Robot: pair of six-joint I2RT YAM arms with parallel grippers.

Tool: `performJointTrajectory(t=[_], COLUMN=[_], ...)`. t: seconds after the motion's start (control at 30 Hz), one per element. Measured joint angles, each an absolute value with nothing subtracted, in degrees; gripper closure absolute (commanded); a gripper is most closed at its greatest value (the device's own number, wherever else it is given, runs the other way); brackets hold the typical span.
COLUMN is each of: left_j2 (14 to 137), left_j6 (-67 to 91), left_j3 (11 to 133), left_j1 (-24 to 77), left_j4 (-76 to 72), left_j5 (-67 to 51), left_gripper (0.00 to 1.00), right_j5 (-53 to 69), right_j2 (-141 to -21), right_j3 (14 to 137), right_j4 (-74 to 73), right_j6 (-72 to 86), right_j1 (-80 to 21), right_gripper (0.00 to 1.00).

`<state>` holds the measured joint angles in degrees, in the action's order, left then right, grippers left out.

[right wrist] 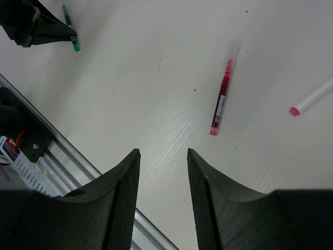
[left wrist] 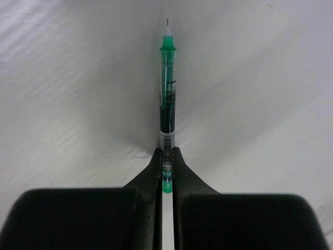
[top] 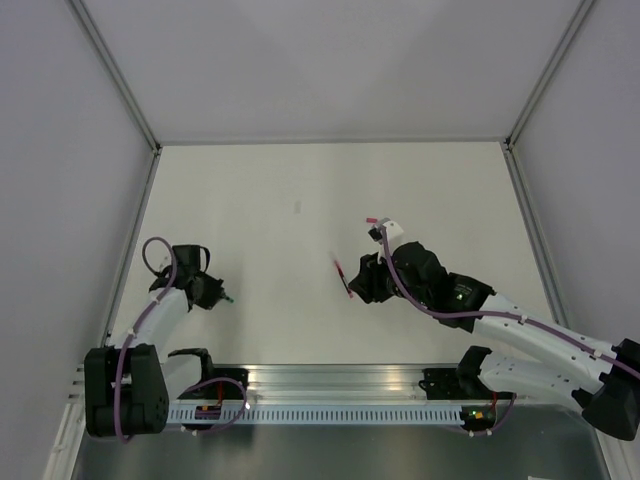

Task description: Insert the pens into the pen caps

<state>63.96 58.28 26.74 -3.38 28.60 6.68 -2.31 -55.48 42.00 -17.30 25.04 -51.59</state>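
Note:
My left gripper [left wrist: 167,156] is shut on the rear end of a green pen [left wrist: 167,94]. The pen's uncapped tip points away from the gripper, over the table. The same gripper [top: 215,292] sits at the near left in the top view, with the green pen [top: 227,297] sticking out to the right. A red pen [right wrist: 220,99] lies flat on the table, ahead and right of my open, empty right gripper [right wrist: 163,151]. In the top view the red pen [top: 343,277] lies just left of the right gripper [top: 358,284]. No loose pen cap is clearly visible.
A whitish stick with a pink end [right wrist: 311,98] lies at the right edge of the right wrist view. It also shows in the top view [top: 376,222], behind the right wrist. An aluminium rail [top: 330,385] runs along the near table edge. Grey walls enclose three sides.

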Motion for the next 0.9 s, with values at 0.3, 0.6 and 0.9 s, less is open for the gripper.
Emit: performJointTrajectory(t=[0.3, 0.6, 0.9], left_j2=[40.07, 24.64, 20.99], left_j6=[45.41, 47.59, 51.55], left_j3=[19.94, 12.69, 10.79], left_j1=[-2.76, -2.74, -2.74], left_j4=[18.59, -2.48, -14.02], left_j5=[-19.90, -47.66, -57.89], left_gripper=[0.98, 0.98, 0.98], right_j5=[4.60, 12.73, 18.31], right_j2=[-56.10, -71.55, -80.49], right_j3=[41.93, 50.96, 56.29], right_j4=[-5.87, 6.50, 14.28], right_j6=[26.00, 27.27, 28.27], right_j1=[-51.57, -51.57, -51.68], right_gripper=[0.36, 0.27, 0.26])
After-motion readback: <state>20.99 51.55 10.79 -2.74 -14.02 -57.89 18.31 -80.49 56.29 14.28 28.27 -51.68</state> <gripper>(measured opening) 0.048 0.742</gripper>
